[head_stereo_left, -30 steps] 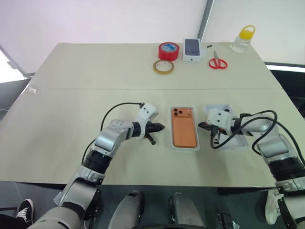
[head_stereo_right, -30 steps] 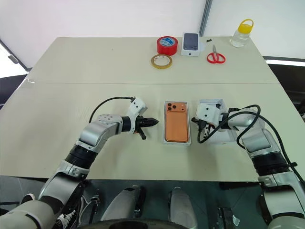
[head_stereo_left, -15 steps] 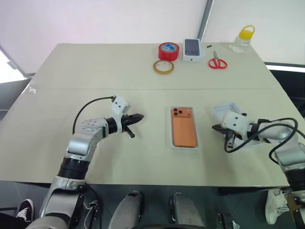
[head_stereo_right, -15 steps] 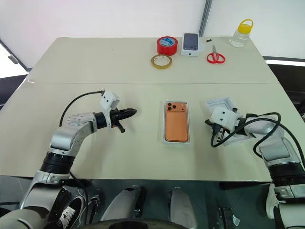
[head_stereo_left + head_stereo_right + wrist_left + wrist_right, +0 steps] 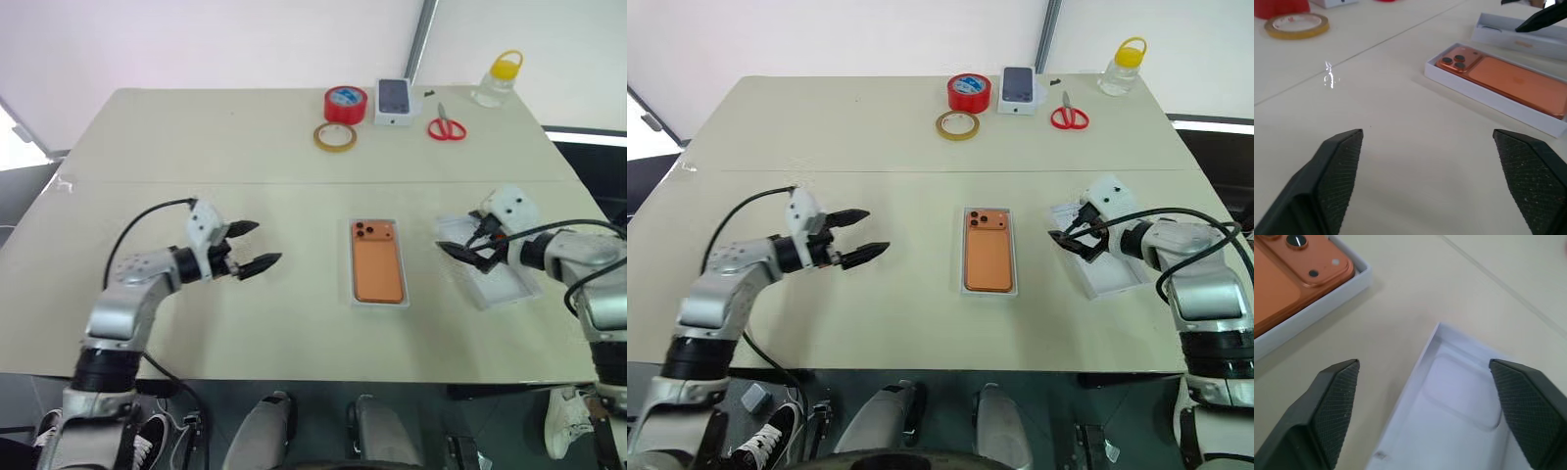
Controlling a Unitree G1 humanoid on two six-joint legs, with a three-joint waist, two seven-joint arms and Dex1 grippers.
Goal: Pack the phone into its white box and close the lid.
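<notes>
I find the phone (image 5: pixel 378 270) seated in the white box (image 5: pixel 379 302) at frame centre, both grippers' jaws apart and empty, so my right gripper (image 5: pixel 471 253) must next take the lid (image 5: pixel 495 284) at centre right.

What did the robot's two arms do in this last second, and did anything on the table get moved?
Both arms drew apart from the phone in the white box. The left gripper swung out leftward and opened; the right gripper moved right over the lid and opened too. Neither holds anything. Phone, box, tape rolls and scissors stayed put.
</notes>
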